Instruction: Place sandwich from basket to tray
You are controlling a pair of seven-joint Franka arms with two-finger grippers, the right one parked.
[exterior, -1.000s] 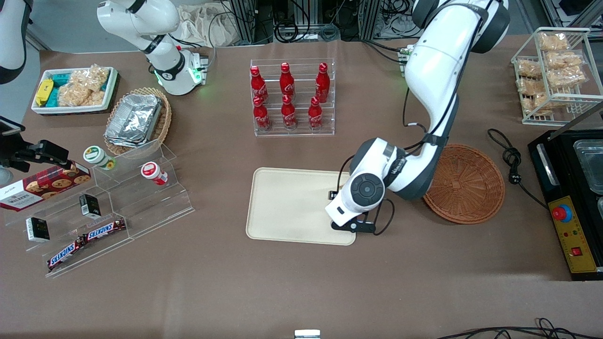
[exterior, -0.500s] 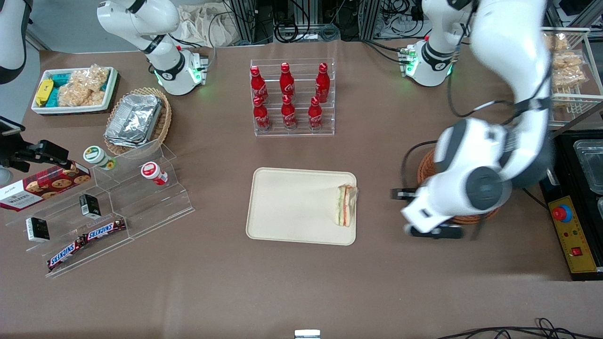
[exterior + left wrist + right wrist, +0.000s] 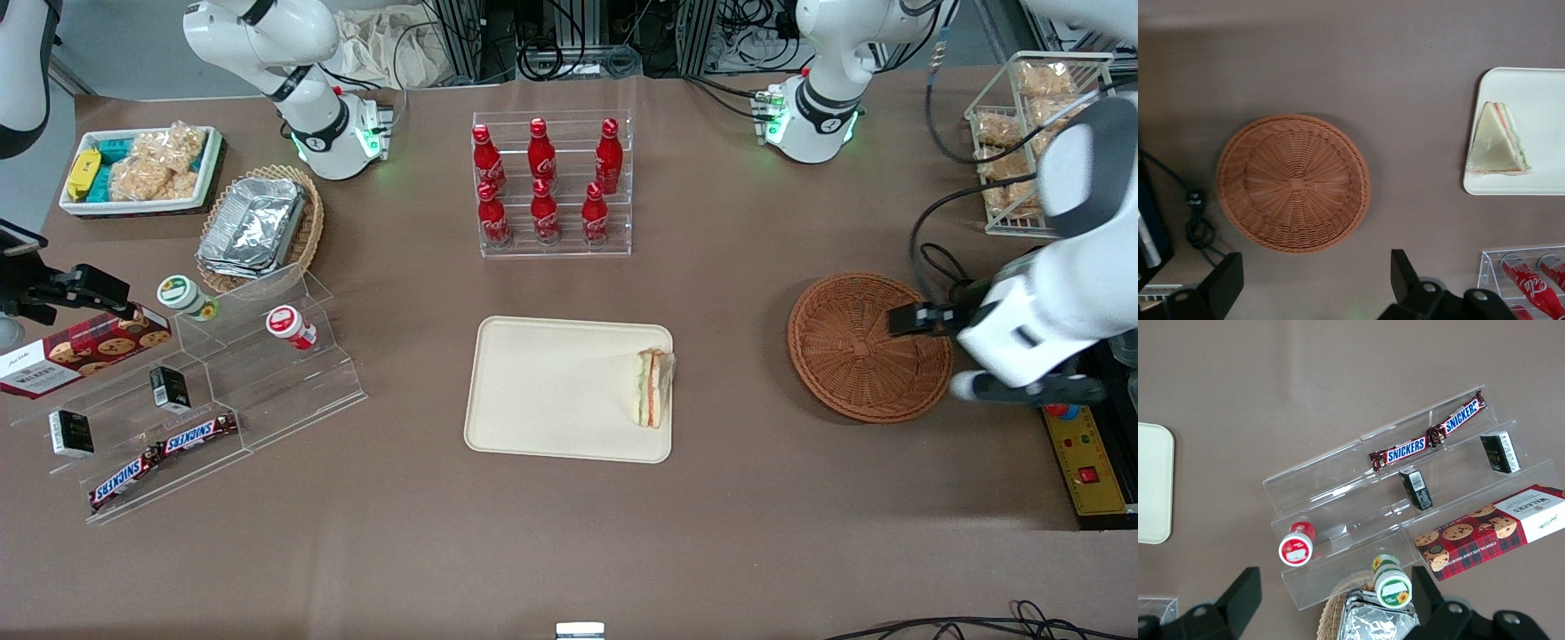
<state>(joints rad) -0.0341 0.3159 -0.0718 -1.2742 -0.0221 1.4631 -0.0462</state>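
Observation:
The sandwich (image 3: 653, 388), a wrapped triangular wedge with green and orange-red filling, lies on the cream tray (image 3: 551, 391), at the tray's edge toward the working arm's end. It also shows in the left wrist view (image 3: 1497, 143), on the tray (image 3: 1538, 100). The round reddish-brown basket (image 3: 867, 347) holds nothing; the left wrist view shows it from above (image 3: 1293, 183). My left gripper (image 3: 1013, 351) hangs high over the table beside the basket, toward the working arm's end. Its fingers (image 3: 1405, 275) stand wide apart with nothing between them.
A clear rack of red cola bottles (image 3: 547, 182) stands farther from the camera than the tray. A black machine with a red button (image 3: 1076, 400), a black cable (image 3: 965, 298) and a wire rack of snack packets (image 3: 1040, 133) lie near the gripper. An acrylic shelf (image 3: 222, 391) sits toward the parked arm's end.
The left arm swung from over the tray, across the basket, toward the working arm's end. The sandwich, hidden under the hand a second ago, stays on the tray.

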